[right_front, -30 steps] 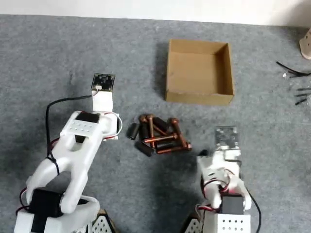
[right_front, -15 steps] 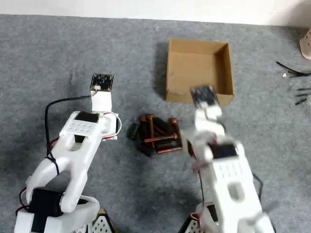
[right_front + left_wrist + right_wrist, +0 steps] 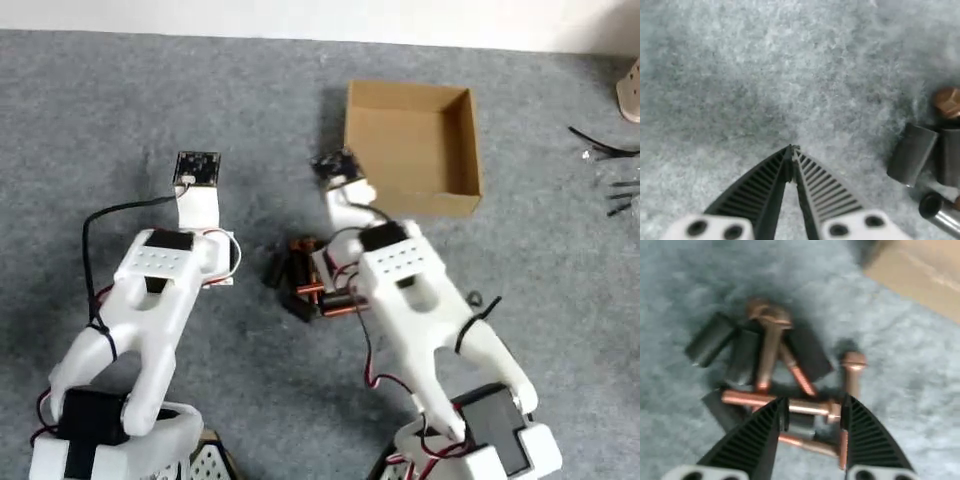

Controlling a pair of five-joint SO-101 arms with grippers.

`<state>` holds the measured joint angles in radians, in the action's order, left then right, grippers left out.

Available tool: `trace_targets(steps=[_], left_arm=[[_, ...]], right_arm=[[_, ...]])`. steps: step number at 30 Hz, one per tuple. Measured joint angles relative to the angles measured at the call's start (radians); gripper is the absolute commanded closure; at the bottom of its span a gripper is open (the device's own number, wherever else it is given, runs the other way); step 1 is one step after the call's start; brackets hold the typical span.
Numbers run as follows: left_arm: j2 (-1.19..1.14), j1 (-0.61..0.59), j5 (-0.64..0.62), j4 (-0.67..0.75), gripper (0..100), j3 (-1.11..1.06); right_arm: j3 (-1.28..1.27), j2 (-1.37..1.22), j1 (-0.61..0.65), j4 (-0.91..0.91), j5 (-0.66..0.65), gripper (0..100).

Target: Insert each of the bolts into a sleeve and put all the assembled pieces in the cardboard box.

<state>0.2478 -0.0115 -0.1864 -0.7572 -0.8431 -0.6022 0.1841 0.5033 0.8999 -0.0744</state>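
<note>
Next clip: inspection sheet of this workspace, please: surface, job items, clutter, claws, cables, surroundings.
Surface: grey carpet.
Job's things: copper bolts and dark sleeves in one loose pile; cardboard box beyond it, nothing seen inside.
Clutter: thin black pieces at the right edge.
Claws: left claw shut, over bare carpet beside the pile; right claw open, above the bolts.
Cables: black cable on the left arm; red wires on the right.
Surroundings: pale strip beyond the carpet.

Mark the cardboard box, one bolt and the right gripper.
cardboard box (image 3: 410, 204), high view, near wall.
bolt (image 3: 769, 352), right wrist view, mid shank.
right gripper (image 3: 813, 404), right wrist view, midway between open jaws.
</note>
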Motion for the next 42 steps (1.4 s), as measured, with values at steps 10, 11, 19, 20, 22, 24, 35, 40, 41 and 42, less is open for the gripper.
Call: trace_targets(steps=[10, 11, 19, 20, 22, 24, 35, 40, 41, 42], left_arm=[[0.0, -0.021, -0.015, 0.0, 99, 0.0], [0.0, -0.038, -0.035, 0.0, 99, 0.0], [0.0, -0.169, -0.175, 0.0, 99, 0.0], [0.0, -0.178, -0.187, 0.0, 99, 0.0], [0.0, -0.193, -0.204, 0.015, 99, 0.0], [0.0, -0.207, -0.209, 0.028, 99, 0.0], [0.0, -0.212, -0.213, 0.035, 99, 0.0], [0.0, -0.212, -0.213, 0.035, 99, 0.0], [0.0, -0.212, -0.213, 0.035, 99, 0.0], [0.0, -0.212, -0.213, 0.035, 99, 0.0]], right_arm=[[-0.052, -0.002, 0.146, -0.025, 0.0, 84.5], [-0.052, -0.002, 0.146, -0.035, 0.002, 84.5], [-0.052, -0.012, 0.242, -0.166, 0.206, 84.5], [-0.052, -0.012, 0.256, -0.189, 0.242, 84.5], [-0.052, -0.012, 0.281, -0.216, 0.324, 84.5], [-0.052, -0.012, 0.295, -0.227, 0.39, 84.5], [0.14, -0.23, 0.302, -0.183, 0.559, 84.5], [0.29, -0.358, 0.302, -0.112, 0.574, 84.5], [0.305, -0.374, 0.302, -0.109, 0.574, 84.5], [0.318, -0.388, 0.302, -0.107, 0.574, 84.5]])
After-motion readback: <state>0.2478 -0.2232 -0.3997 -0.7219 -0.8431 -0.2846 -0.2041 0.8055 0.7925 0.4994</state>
